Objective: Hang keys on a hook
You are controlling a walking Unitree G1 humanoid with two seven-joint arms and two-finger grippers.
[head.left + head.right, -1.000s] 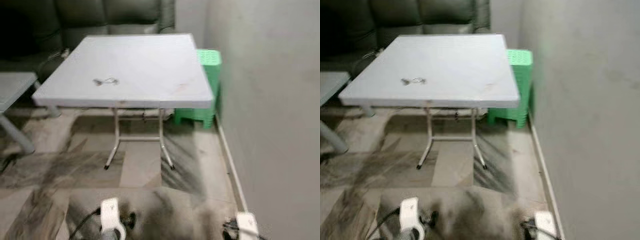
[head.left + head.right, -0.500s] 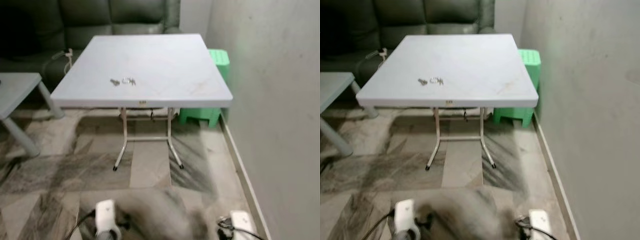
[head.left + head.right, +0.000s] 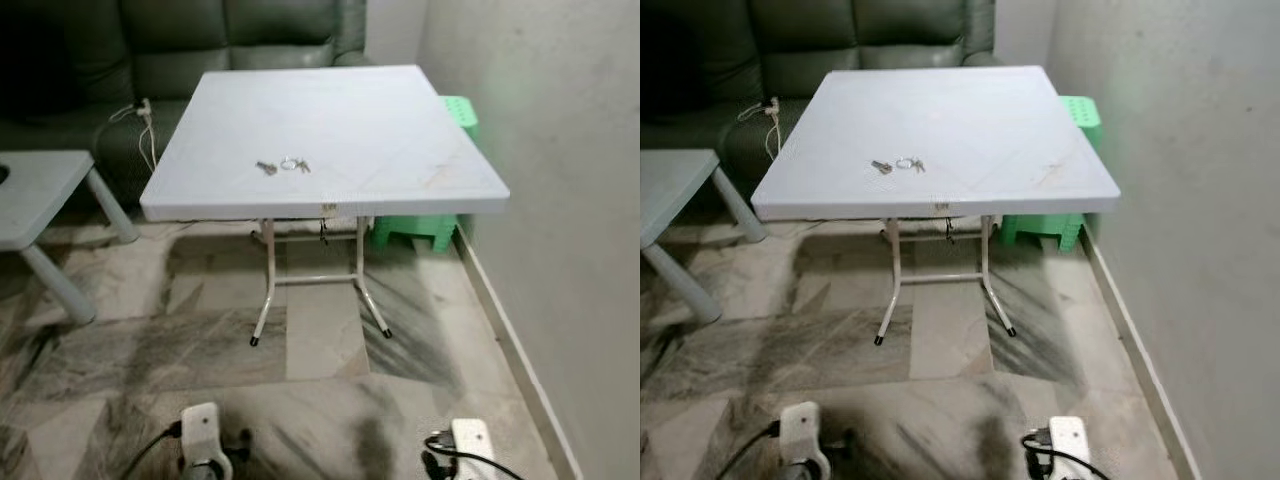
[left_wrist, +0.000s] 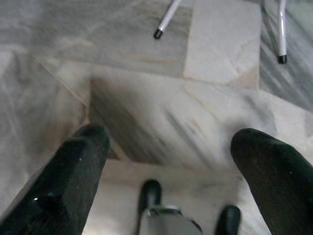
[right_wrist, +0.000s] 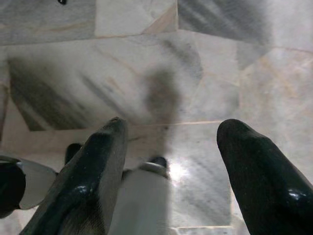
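A small bunch of keys [image 3: 283,166] on a ring lies on the white folding table [image 3: 400,130], near its front edge and left of centre. Both arms hang low at the bottom of the head views, far from the table. In the left wrist view my left gripper [image 4: 171,161] is open, its black fingers spread above the marble floor. In the right wrist view my right gripper [image 5: 171,147] is open as well, with nothing between its fingers.
A dark green sofa [image 3: 150,50] stands behind the table. A green plastic stool [image 3: 430,225] sits under the table's right side by the wall [image 3: 560,200]. A low grey table [image 3: 40,190] is at the left. A white cable [image 3: 140,115] hangs off the sofa.
The camera has swung so the table and keys sit further right in the picture and sharper; the things themselves have not moved. Both arms still hang low.
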